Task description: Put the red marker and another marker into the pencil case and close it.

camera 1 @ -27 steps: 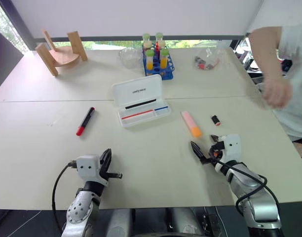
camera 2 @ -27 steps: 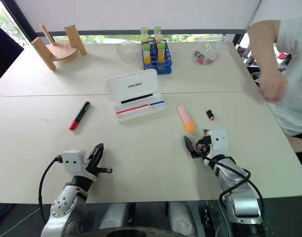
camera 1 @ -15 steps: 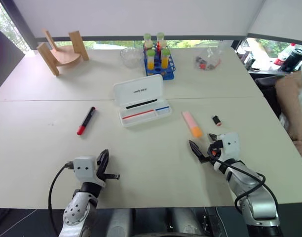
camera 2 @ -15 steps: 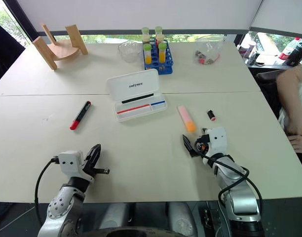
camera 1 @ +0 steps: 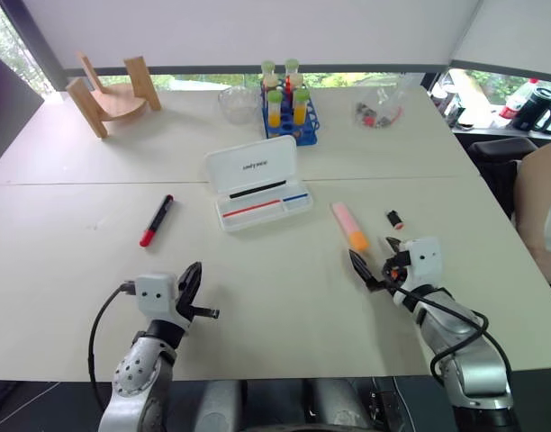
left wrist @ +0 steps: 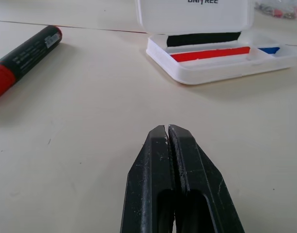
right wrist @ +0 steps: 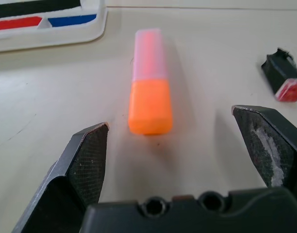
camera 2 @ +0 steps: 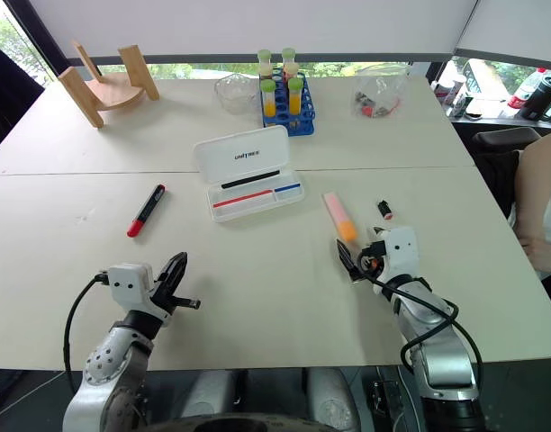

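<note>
Pencil case (camera 1: 256, 183) open on table (camera 1: 68, 270) centre, lid up, tray with red and blue stripes, no markers inside. Red marker (camera 1: 156, 220) lying on table left of case, untouched. Pink-orange highlighter (camera 1: 349, 226) on table right of case, just ahead of right gripper (right wrist: 185, 145), jaws spread wide, nothing held. Left gripper (left wrist: 168, 141) clenched, empty, well short of red marker. Nothing done yet: both pickups, both placements, lid closing remain.
</note>
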`<state>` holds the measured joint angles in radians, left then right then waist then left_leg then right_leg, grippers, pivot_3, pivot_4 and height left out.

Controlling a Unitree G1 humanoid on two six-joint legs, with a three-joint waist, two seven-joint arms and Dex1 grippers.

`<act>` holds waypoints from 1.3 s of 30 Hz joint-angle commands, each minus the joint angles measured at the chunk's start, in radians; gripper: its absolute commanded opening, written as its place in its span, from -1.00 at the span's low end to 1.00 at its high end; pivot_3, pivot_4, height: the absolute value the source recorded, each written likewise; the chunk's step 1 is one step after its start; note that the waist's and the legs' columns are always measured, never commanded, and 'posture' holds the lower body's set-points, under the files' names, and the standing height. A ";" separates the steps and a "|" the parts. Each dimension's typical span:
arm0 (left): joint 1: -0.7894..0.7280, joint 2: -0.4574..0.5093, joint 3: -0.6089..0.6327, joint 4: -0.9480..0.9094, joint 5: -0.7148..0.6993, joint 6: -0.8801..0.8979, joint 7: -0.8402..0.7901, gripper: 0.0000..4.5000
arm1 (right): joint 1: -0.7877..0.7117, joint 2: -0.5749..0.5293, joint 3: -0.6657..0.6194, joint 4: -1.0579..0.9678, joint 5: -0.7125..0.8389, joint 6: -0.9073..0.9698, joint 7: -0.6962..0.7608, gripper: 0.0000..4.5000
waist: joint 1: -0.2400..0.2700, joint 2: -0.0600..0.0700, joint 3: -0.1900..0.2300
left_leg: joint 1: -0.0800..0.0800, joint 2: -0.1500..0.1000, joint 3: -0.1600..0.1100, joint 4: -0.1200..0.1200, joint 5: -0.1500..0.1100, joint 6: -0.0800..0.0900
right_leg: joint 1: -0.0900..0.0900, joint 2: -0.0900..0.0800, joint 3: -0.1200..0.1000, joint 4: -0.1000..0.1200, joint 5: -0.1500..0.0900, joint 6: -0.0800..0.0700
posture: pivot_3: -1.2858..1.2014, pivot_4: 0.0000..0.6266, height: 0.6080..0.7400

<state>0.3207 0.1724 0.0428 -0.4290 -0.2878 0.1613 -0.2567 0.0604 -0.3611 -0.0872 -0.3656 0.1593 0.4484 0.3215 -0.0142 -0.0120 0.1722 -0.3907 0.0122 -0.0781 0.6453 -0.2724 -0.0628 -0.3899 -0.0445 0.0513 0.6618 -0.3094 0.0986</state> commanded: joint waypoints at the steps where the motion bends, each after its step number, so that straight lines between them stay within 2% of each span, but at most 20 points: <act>1: -0.132 0.134 0.104 -0.006 -0.118 0.079 -0.119 -0.75 | -0.035 -0.098 -0.027 -0.114 0.035 0.018 0.094 1.00 | 0.002 0.002 0.001 | 0.000 0.000 0.000 0.000 0.000 0.000 | 0.000 0.000 0.000 0.000 0.000 0.000 | 0.03 -0.52 1.00; 3: -0.208 0.220 0.128 0.021 -0.159 0.109 -0.197 -0.44 | -0.041 -0.157 -0.033 -0.181 0.087 0.059 0.159 1.00 | 0.002 0.004 0.003 | 0.000 0.000 -0.001 0.001 0.000 0.000 | 0.000 0.000 -0.001 0.001 0.000 0.000 | 0.03 -0.52 1.00; 6: -0.323 0.350 0.118 0.083 -0.219 0.166 -0.366 0.25 | -0.091 -0.261 -0.046 -0.236 0.186 0.162 0.264 1.00 | -0.004 0.004 0.003 | 0.000 0.000 -0.001 0.001 0.000 0.000 | 0.001 0.000 -0.001 0.001 0.002 0.003 | 0.03 -0.52 1.00; 9: -0.450 0.428 0.096 0.185 -0.239 0.181 -0.510 0.95 | -0.157 -0.357 -0.034 -0.241 0.239 0.212 0.358 1.00 | -0.003 0.004 0.004 | 0.000 0.000 0.000 0.000 0.000 0.000 | 0.000 0.000 -0.001 0.001 0.002 0.003 | 0.03 -0.52 1.00; 10: -0.511 0.448 0.067 0.250 -0.221 0.166 -0.570 0.98 | -0.191 -0.388 -0.032 -0.231 0.256 0.215 0.394 1.00 | -0.003 0.004 0.004 | 0.000 0.000 -0.001 0.000 0.000 0.000 | 0.000 0.000 -0.002 0.001 0.002 0.003 | 0.03 -0.52 1.00; 15: -0.734 0.480 -0.052 0.504 -0.150 0.117 -0.787 0.98 | -0.316 -0.464 -0.027 -0.177 0.304 0.252 0.476 1.00 | -0.001 0.004 0.005 | -0.001 0.000 -0.001 0.000 0.000 0.000 | 0.000 0.000 -0.002 0.000 0.002 0.004 | 0.03 -0.52 1.00; 20: -0.908 0.445 -0.156 0.756 -0.070 0.014 -0.979 0.98 | -0.361 -0.502 -0.030 -0.164 0.322 0.250 0.523 1.00 | 0.000 0.004 0.006 | -0.002 -0.001 -0.001 0.000 -0.001 0.001 | -0.002 0.000 -0.002 0.000 0.002 0.004 | 0.03 -0.52 1.00; 24: -1.002 0.393 -0.196 0.935 0.006 -0.086 -1.024 0.98 | -0.363 -0.505 -0.032 -0.170 0.318 0.247 0.520 1.00 | -0.002 0.004 0.006 | -0.003 -0.001 -0.001 0.000 -0.001 0.002 | -0.002 0.000 -0.002 0.000 0.002 0.004 | 0.03 -0.52 1.00; 31: -1.081 0.326 -0.220 1.141 0.098 -0.212 -1.046 0.98 | -0.357 -0.495 -0.031 -0.188 0.324 0.253 0.497 1.00 | -0.002 0.003 0.007 | -0.003 -0.001 -0.001 0.001 -0.001 0.002 | -0.002 0.000 -0.002 0.001 0.002 0.004 | 0.03 -0.52 1.00; 34: -1.101 0.306 -0.233 1.214 0.149 -0.258 -1.027 0.59 | -0.361 -0.490 -0.027 -0.190 0.325 0.253 0.490 1.00 | -0.001 0.003 0.007 | -0.003 -0.001 -0.001 0.001 -0.001 0.002 | -0.002 0.000 -0.002 0.001 0.002 0.004 | 0.03 -0.52 1.00; 39: -1.104 0.299 -0.228 1.262 0.176 -0.278 -1.054 -0.52 | -0.371 -0.485 -0.020 -0.181 0.325 0.252 0.484 1.00 | -0.004 0.003 0.007 | -0.003 -0.001 -0.001 0.001 -0.001 0.002 | -0.002 0.000 -0.002 0.001 0.002 0.004 | 0.03 -0.52 1.00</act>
<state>-0.7844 0.4664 -0.1815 0.8241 -0.1261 -0.1037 -1.2866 -0.2908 -0.8479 -0.0977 -0.5246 0.4760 0.7113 0.8097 -0.0177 -0.0090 0.1791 -0.3932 0.0115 -0.0792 0.6462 -0.2733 -0.0608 -0.3920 -0.0445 0.0493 0.6630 -0.3072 0.1031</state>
